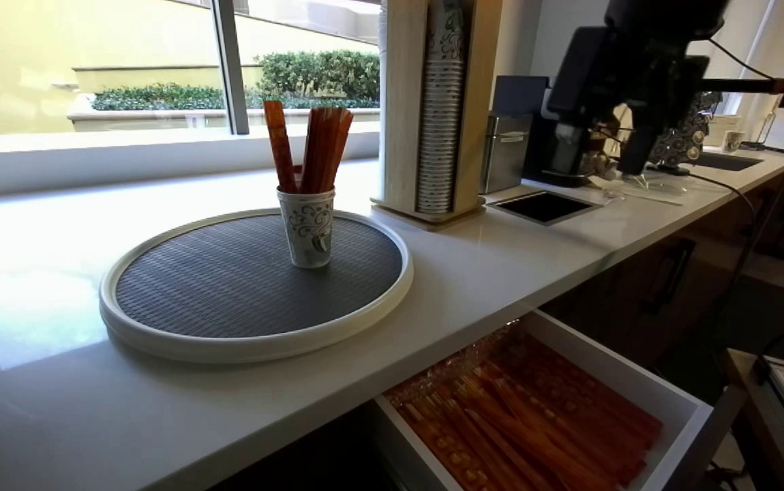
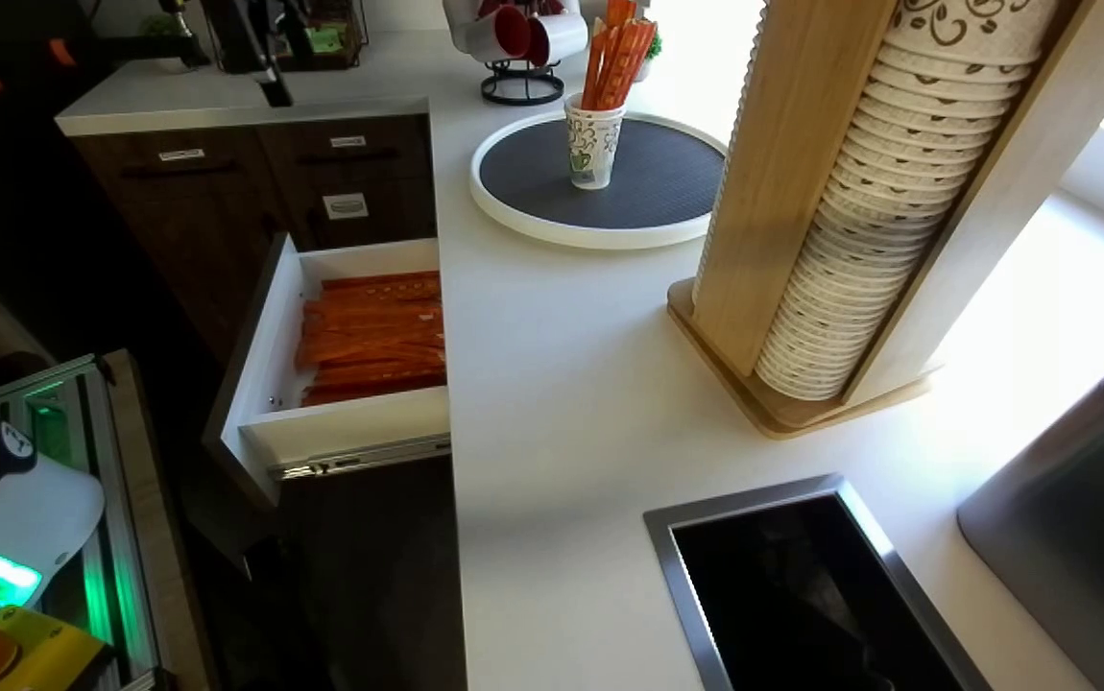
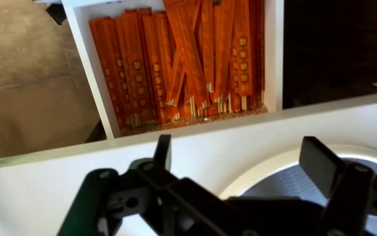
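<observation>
My gripper (image 3: 237, 157) is open with nothing between its fingers in the wrist view. It hangs in the air, with the counter edge and the round tray (image 3: 257, 167) below and behind it. In an exterior view it is a dark shape (image 1: 598, 160) at the upper right, above the counter. A dark jointed part at the top of the remaining exterior view may be the gripper; I cannot tell. The open white drawer (image 3: 275, 65) holds many orange-red paper-wrapped chopsticks (image 3: 188, 59). A patterned paper cup (image 1: 309, 228) with several wrapped chopsticks (image 1: 324, 146) stands upright on the tray.
A wooden holder (image 1: 402, 123) with stacked cups stands beside the tray, near a framed black opening (image 2: 782, 595) in the counter. A rack with mugs (image 2: 523, 86) stands behind the tray. The robot base (image 2: 24, 499) sits on a cart facing the drawer.
</observation>
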You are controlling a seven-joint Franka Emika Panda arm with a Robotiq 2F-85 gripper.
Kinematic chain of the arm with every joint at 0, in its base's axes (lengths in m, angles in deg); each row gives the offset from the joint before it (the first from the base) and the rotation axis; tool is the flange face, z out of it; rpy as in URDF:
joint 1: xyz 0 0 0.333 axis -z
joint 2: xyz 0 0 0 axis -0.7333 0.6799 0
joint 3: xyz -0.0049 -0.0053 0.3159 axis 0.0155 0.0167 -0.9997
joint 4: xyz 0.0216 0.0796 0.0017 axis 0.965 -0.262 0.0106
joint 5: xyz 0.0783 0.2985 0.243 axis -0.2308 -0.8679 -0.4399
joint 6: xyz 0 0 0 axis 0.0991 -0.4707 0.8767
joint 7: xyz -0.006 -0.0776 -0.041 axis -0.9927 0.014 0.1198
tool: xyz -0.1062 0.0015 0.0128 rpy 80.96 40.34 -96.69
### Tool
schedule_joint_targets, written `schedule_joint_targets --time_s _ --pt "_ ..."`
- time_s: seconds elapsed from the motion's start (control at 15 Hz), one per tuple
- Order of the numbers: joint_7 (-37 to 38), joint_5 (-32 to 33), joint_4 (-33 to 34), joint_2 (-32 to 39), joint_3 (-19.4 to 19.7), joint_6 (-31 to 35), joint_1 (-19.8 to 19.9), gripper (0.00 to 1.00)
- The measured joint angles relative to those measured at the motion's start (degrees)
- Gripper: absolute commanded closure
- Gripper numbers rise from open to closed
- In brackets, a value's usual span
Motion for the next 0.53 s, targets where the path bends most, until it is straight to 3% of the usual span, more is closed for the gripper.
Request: schedule_joint_targets --time_s 0.53 --pt "0.13 3.39 18.31 11.70 4.39 1.70 2.07 0.00"
